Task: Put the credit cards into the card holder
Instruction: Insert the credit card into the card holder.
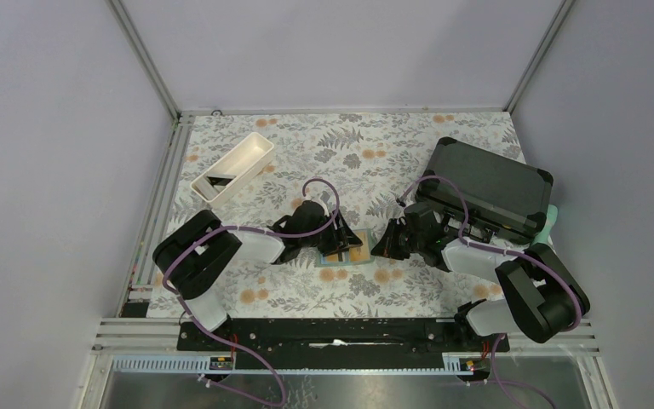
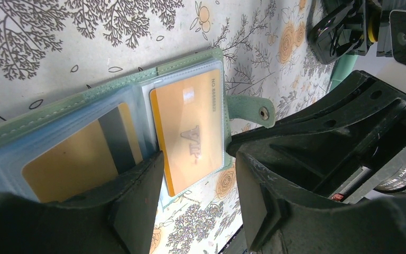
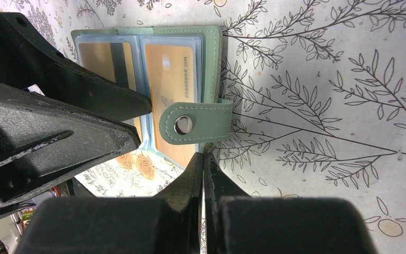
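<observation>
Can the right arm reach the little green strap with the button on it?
Probably yes. The right gripper is shut just beside the strap of the card holder, with nothing between them. It would need to open first.

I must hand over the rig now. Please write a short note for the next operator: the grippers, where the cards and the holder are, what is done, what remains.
Left gripper: open, low over the holder, one finger above a page.
Right gripper: shut, nothing in it, beside the strap.
Holder: lies open between the two grippers, strap unfastened.
Done: striped card and second card, both gold, each in a pocket.
Left: a dark thing lies in the tray; whether it is more cards cannot be told. Check it.
</observation>
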Robot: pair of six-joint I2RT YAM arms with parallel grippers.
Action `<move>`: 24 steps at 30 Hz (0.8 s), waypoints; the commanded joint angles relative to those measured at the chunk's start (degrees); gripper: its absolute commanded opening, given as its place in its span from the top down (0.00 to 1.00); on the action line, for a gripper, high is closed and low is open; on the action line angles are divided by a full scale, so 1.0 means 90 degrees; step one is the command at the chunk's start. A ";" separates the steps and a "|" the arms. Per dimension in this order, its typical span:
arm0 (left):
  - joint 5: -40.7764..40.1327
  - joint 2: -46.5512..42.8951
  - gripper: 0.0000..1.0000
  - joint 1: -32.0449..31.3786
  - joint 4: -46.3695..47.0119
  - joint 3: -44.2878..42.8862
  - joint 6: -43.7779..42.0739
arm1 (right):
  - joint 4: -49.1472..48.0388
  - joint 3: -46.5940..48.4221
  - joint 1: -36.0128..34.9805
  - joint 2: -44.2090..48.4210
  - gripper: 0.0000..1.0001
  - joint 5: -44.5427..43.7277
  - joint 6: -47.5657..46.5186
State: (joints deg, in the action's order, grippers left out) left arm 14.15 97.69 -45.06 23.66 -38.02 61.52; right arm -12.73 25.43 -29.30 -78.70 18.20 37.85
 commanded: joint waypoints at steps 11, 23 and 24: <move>0.0056 -0.0051 0.46 -0.0120 0.0105 -0.0246 0.0001 | -0.0265 -0.0021 0.0004 0.0046 1.00 0.0117 0.0050; -0.0201 -0.0363 0.42 -0.0141 -0.0350 -0.0256 -0.0260 | -0.0093 -0.0023 0.0004 0.0253 0.97 -0.0039 0.0048; -0.0251 -0.0454 0.41 -0.0133 -0.0527 -0.0270 -0.0337 | -0.0048 -0.0018 0.0005 0.0297 0.94 -0.0082 0.0044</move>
State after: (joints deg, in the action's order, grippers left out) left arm 13.78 97.34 -45.65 22.11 -38.65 61.10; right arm -12.64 25.21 -29.30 -78.52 18.11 37.85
